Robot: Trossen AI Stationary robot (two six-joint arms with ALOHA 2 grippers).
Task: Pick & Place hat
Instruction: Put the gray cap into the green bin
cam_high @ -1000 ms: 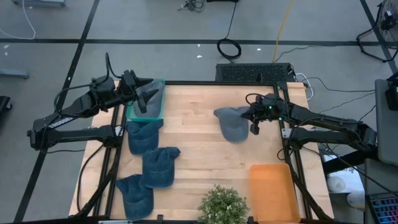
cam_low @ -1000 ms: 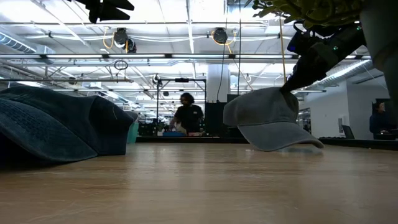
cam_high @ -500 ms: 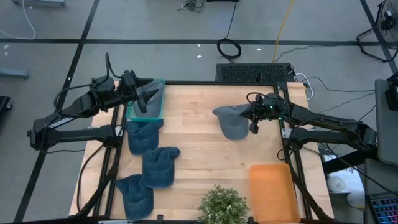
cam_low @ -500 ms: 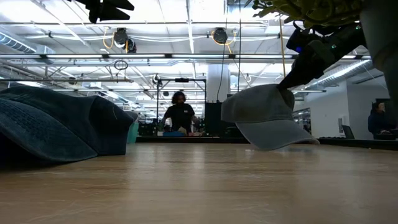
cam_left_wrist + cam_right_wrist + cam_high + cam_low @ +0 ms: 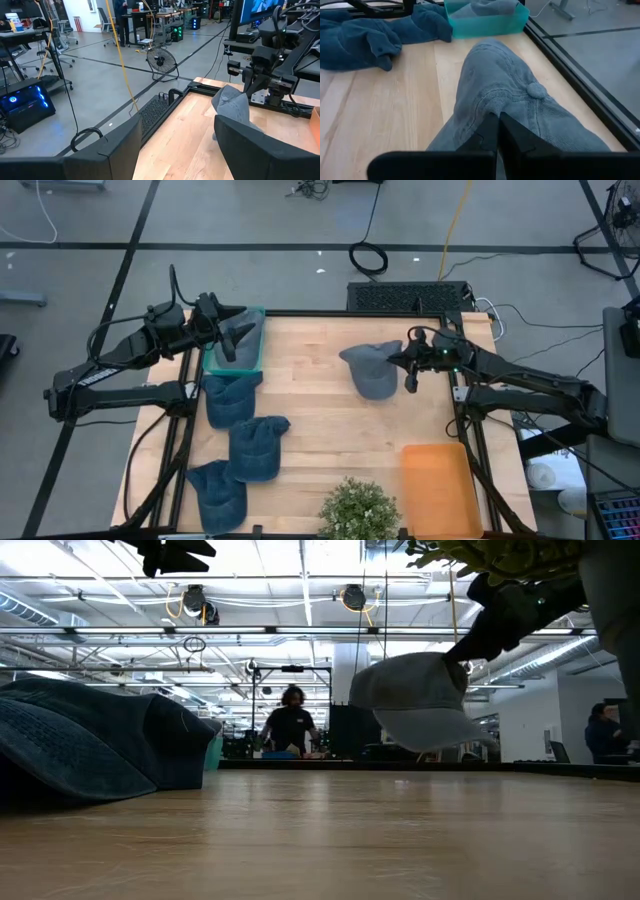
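A grey hat (image 5: 372, 370) hangs above the wooden table right of its middle, with my right gripper (image 5: 403, 364) shut on its crown. In the low view the hat (image 5: 415, 700) is clear of the tabletop, its brim (image 5: 440, 730) lowest. My left gripper (image 5: 238, 340) waits open over the teal bin (image 5: 235, 350) at the far left. From the left wrist view the grey hat (image 5: 234, 102) shows far off across the table. My right gripper pinches a raised fold of the crown's cloth (image 5: 487, 107) between its two shut fingers (image 5: 512, 137), close to the top button (image 5: 536, 90). The fingers come from the table's right, slanting down. The hat hangs below them, lifted clear, brim downward.
Three blue hats (image 5: 230, 398) (image 5: 258, 445) (image 5: 218, 492) lie along the table's left side. A potted plant (image 5: 358, 510) stands at the near edge, an orange tray (image 5: 437, 488) at the near right. People are in the room behind (image 5: 292, 725).
My right gripper has risen a little and tipped, staying shut on the grey hat. The hat, whose brim rested on the table a second ago, now hangs clear of it and has shifted slightly toward the far edge.
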